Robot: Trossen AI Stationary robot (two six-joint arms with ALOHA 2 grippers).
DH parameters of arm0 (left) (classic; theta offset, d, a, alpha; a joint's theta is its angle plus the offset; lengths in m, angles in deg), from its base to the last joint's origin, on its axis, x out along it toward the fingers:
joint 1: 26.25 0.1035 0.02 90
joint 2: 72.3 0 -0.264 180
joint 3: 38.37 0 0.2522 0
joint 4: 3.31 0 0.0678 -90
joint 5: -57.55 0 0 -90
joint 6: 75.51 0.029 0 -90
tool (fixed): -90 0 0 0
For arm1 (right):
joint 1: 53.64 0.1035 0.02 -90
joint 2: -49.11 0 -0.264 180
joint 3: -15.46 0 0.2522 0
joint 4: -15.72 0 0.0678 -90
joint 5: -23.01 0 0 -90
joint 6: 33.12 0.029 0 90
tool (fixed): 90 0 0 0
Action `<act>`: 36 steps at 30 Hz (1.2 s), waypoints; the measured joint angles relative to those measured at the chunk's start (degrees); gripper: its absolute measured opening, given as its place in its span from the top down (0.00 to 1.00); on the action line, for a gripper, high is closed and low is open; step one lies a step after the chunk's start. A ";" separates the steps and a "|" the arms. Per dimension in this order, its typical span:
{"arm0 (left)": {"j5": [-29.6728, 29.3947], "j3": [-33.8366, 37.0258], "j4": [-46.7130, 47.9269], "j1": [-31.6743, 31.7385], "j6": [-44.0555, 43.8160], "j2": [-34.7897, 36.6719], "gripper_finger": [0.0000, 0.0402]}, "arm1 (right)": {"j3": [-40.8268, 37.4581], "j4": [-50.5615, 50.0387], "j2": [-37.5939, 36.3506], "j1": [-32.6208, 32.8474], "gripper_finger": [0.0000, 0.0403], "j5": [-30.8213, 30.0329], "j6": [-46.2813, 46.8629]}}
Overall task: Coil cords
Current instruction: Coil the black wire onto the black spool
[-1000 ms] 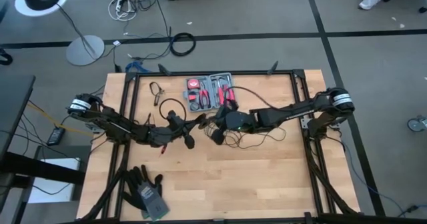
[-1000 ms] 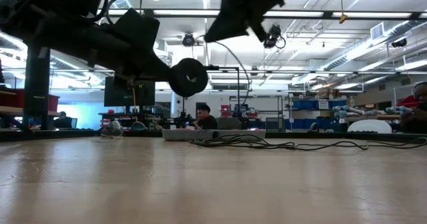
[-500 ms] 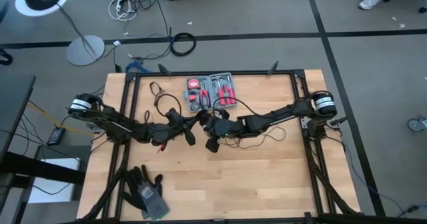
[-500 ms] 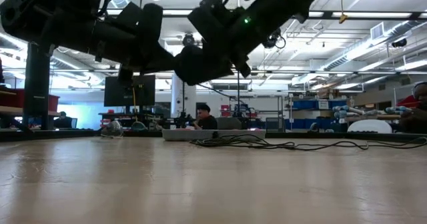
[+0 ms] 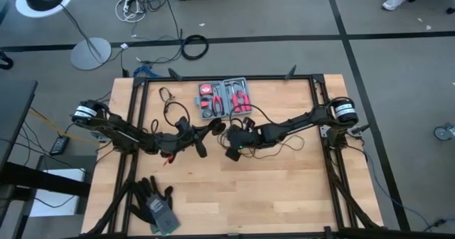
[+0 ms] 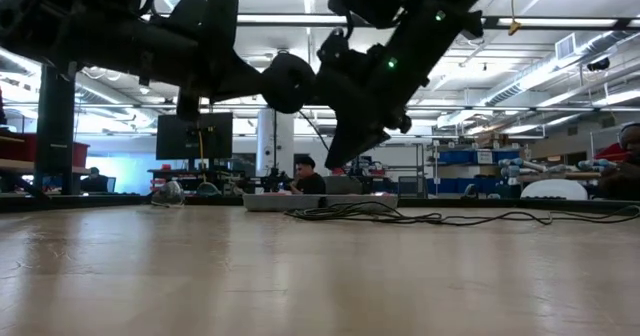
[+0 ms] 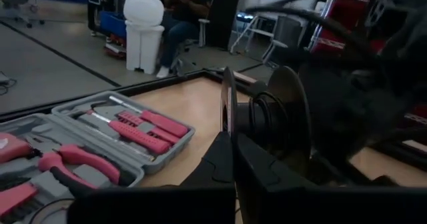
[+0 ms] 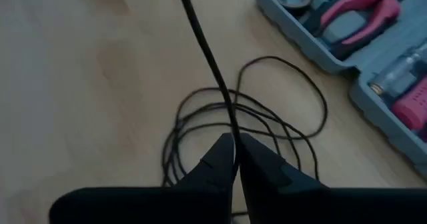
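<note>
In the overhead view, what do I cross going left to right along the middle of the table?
left gripper holding the black disc → right gripper pinching the cord → loose cord loops under the right arm → right-hand table frame rail.

Both arms are showing up dark, near black, built of slim jointed links. The left arm point(image 5: 121, 132) is wearing a white band by its base joint, the right arm point(image 5: 298, 124) a round white-faced cap. A green light is glowing on the right arm's wrist.
</note>
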 joint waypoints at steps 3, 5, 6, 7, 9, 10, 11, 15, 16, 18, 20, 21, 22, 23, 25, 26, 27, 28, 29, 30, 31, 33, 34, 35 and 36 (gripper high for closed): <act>-0.73 -0.02 0.05 -0.48 0.45 0.00 1.00 | -2.56 3.53 -0.03 0.91 0.94 -0.68 0.24; -1.03 -0.02 -0.01 -0.86 1.00 0.00 1.00 | -4.58 6.28 -0.01 1.48 0.93 -0.64 1.01; -1.09 -0.02 0.00 -1.02 1.11 0.00 1.00 | -5.63 8.22 -0.01 1.76 0.93 -0.71 1.15; -1.15 -0.02 0.09 -1.17 1.12 0.00 1.00 | -6.92 11.10 -0.01 2.06 0.93 -0.78 1.43; -1.44 -0.02 0.05 -1.30 1.29 0.00 1.00 | -9.85 17.09 -0.01 2.63 0.93 -0.86 1.37; -1.44 -0.02 0.07 -1.32 1.29 0.00 1.00 | -11.50 20.95 -0.01 2.89 0.93 -0.86 0.91; -1.50 -0.02 0.07 -1.32 1.26 0.00 1.00 | -13.17 25.29 -0.01 3.16 0.93 -0.83 0.73; -1.60 -0.02 0.09 -1.30 1.20 0.00 1.00 | -20.64 43.15 -0.01 3.60 0.92 -0.75 0.68; -1.60 -0.02 0.05 -1.30 1.20 0.00 1.00 | -22.55 47.16 -0.01 3.58 0.92 -0.79 0.62; -1.52 -0.02 0.07 -1.30 1.11 0.00 1.00 | -25.79 54.26 -0.02 3.55 0.91 -0.80 0.59; -1.33 -0.02 0.05 -1.30 1.06 0.00 1.00 | -27.96 57.61 -0.03 3.44 0.90 -0.48 0.05; -1.15 -0.02 0.08 -1.30 1.02 0.00 1.00 | -28.43 57.69 -0.03 3.38 0.89 -0.20 -0.55; -1.09 -0.02 0.07 -1.30 0.94 0.00 1.00 | -28.51 57.21 -0.03 3.38 0.89 0.18 -1.36; -1.09 -0.02 0.06 -1.30 0.81 0.00 1.00 | -28.46 56.68 -0.03 3.39 0.88 0.52 -2.36; -1.05 -0.02 -0.06 -1.30 0.79 0.00 1.00 | -28.07 55.39 0.10 3.40 0.86 0.71 -4.88; -1.05 -0.02 -0.15 -1.30 0.79 0.00 1.00 | -27.82 55.28 0.22 3.40 0.84 0.72 -6.35; -1.05 -0.02 -0.50 -1.30 0.79 0.00 1.00 | -27.55 55.23 0.25 3.40 0.83 0.73 -7.88; -1.04 -0.02 -0.76 -1.30 0.79 0.00 1.00 | -27.23 55.35 0.25 3.40 0.82 0.71 -9.28; -1.04 -0.02 -0.97 -1.30 0.76 0.00 1.00 | -26.90 55.44 0.25 3.33 0.81 0.71 -10.55; -1.04 -0.02 -1.08 -1.30 0.79 0.00 1.00 | -26.66 55.40 0.25 3.14 0.80 0.64 -11.63; -0.99 -0.02 -1.30 -1.30 0.84 0.00 1.00 | -26.43 55.28 0.25 2.96 0.79 0.39 -12.69; -0.96 -0.02 -2.42 -1.30 1.07 0.00 1.00 | -25.88 55.20 0.25 2.46 0.78 0.40 -14.84; -0.92 -0.02 -2.94 -1.30 1.11 0.00 1.00 | -25.55 54.73 0.25 2.23 0.77 0.54 -15.43; -0.94 -0.02 -3.35 -1.30 1.13 0.00 1.00 | -25.32 53.91 0.25 1.98 0.76 0.83 -15.68; -0.92 -0.02 -3.85 -1.30 1.30 0.00 1.00 | -25.23 53.01 0.25 1.84 0.76 0.98 -15.71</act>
